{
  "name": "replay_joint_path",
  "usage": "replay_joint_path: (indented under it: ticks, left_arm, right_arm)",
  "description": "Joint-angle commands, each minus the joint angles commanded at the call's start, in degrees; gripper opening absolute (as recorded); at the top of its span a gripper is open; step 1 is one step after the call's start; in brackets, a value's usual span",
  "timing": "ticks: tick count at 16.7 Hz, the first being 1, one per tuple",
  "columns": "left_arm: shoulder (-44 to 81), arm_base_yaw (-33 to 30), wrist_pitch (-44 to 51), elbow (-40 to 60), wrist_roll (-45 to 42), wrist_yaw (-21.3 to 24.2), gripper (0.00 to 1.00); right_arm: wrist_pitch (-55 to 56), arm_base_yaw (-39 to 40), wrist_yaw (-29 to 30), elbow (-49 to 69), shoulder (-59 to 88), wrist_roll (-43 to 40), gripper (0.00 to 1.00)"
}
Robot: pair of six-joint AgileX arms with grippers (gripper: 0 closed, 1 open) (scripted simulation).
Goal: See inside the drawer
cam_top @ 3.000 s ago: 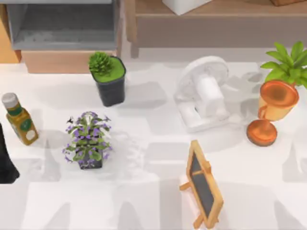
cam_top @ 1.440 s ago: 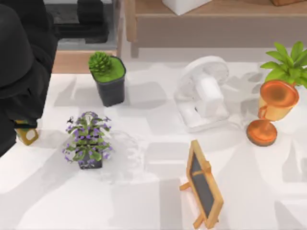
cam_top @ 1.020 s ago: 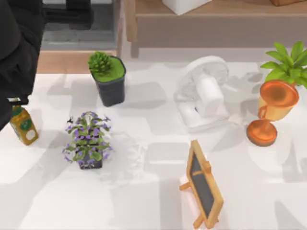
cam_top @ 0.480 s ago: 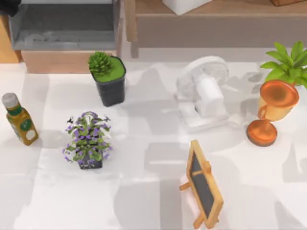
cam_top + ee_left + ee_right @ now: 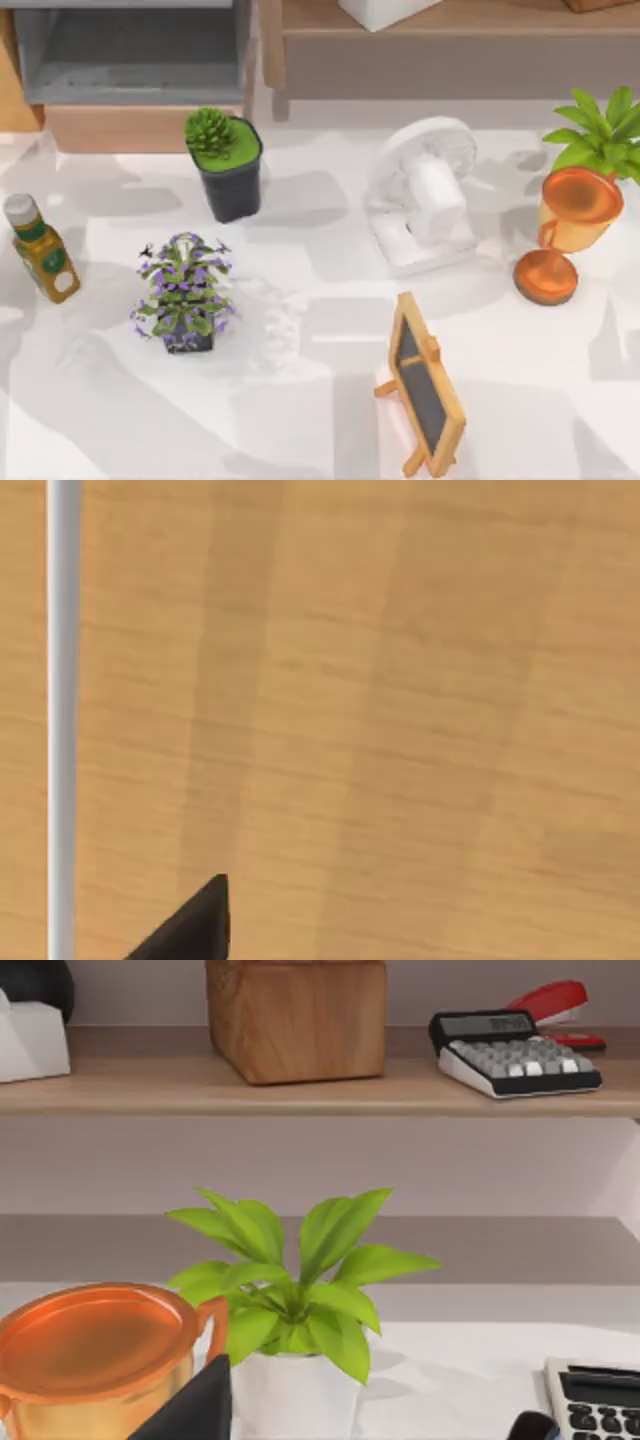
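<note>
The drawer (image 5: 130, 60) is seen at the far left corner of the table in the top view, pulled out, with its grey floor and inner walls laid open and its light tan front panel facing the table. Nothing can be made out lying on the grey floor. Just in front of the panel's right end stands a succulent in a black pot (image 5: 226, 160), close to the panel but apart from it.

A second or so ago the drawer's interior was covered in the top view by the dark bulk of the left arm, reaching in over it; half a second ago only a dark corner was left at the upper left edge, and now that too is gone and the drawer is unobstructed from above. The drawer itself has not shifted across these pictures. This is judged to mean that the look inside has been taken and the arm is being drawn back, so the task is at or near its end.

In the left wrist view a tan wooden surface with a pale vertical strip is met at close range, and one dark fingertip (image 5: 190, 930) is shown; whether the left gripper is apart or together cannot be told. The right arm is parked at the right side, facing a leafy plant in a white pot (image 5: 290, 1300) and a copper goblet (image 5: 95, 1360); its spread cannot be told either.
</note>
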State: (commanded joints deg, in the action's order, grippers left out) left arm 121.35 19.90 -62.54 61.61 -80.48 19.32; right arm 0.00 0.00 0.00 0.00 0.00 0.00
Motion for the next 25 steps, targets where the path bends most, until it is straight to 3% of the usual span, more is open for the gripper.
replay_joint_path:
  ticks: [5, 21, 25]
  left_arm:
    - [9.0, 4.0, -4.6, 1.4, -10.0, 7.1, 1.00]
    - [12.4, 2.6, -1.3, 8.0, -10.3, 5.9, 1.00]
    - [12.4, 2.6, -1.3, 8.0, -10.3, 5.9, 0.70]
  right_arm:
    - [0.0, 0.0, 0.0, 0.0, 0.0, 0.0, 1.00]
    - [0.0, 0.0, 0.0, 0.0, 0.0, 0.0, 1.00]
    - [0.0, 0.0, 0.0, 0.0, 0.0, 0.0, 1.00]
